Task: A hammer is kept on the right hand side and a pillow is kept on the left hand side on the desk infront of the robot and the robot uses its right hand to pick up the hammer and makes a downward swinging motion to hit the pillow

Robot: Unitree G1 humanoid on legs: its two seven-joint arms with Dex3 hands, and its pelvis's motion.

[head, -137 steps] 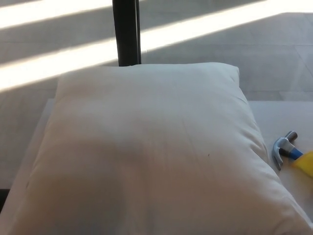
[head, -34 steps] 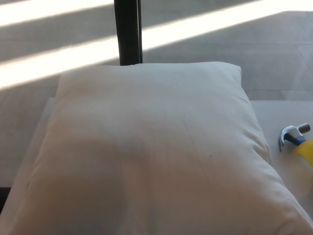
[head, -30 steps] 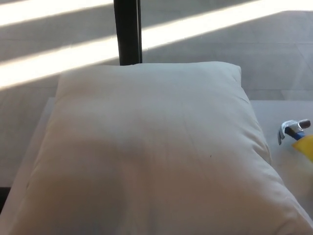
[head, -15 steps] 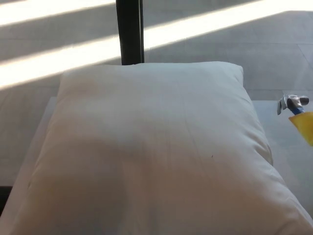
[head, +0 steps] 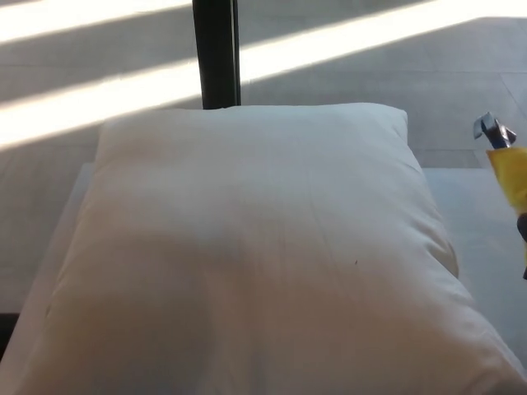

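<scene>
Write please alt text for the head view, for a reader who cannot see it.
A large white pillow fills most of a white desk. At the right edge, a hammer with a yellow handle is raised above the desk, its metal head up. Sunlit floor lies behind.

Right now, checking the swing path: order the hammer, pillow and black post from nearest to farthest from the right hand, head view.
1. hammer, right edge, just above the right hand.
2. pillow, to its left.
3. black post, far behind the pillow.
</scene>
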